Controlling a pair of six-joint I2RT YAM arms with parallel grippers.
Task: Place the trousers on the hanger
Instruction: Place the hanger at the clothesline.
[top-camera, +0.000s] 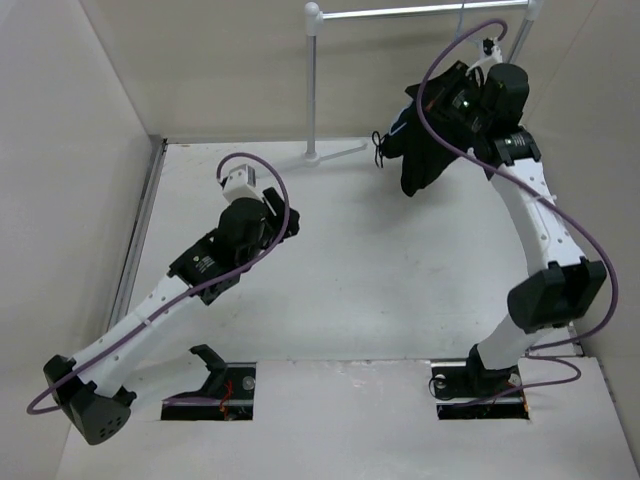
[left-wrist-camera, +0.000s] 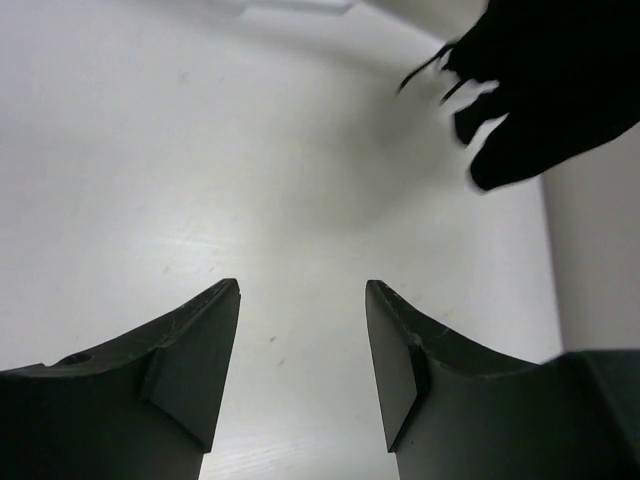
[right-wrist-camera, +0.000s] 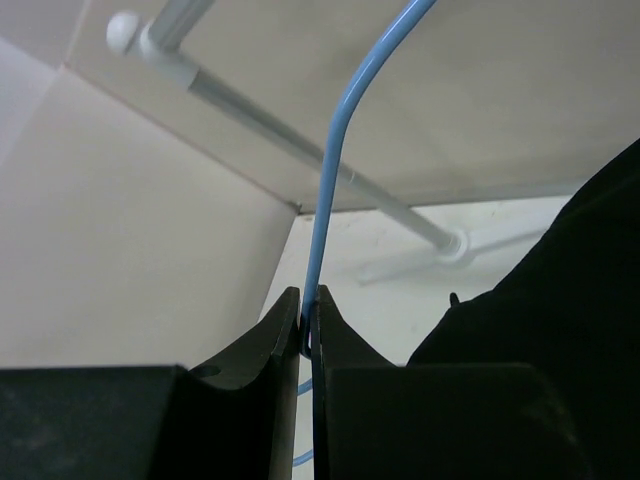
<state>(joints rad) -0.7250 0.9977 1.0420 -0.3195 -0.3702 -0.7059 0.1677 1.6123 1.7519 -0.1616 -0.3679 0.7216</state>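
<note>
meeting beige walls (top-camera: 70, 150), the white table (top-camera: 400, 270) bears a rack (top-camera: 313, 90).

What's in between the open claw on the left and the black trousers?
Just bare white table. The left wrist view shows it best: from the left gripper up to the trousers, nothing lies on the tabletop.

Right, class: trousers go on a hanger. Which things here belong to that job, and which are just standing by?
Job: black trousers; blue wire hanger; right gripper, shut on the hanger; white clothes rack.
Standing by: left gripper, open and empty; table.
</note>
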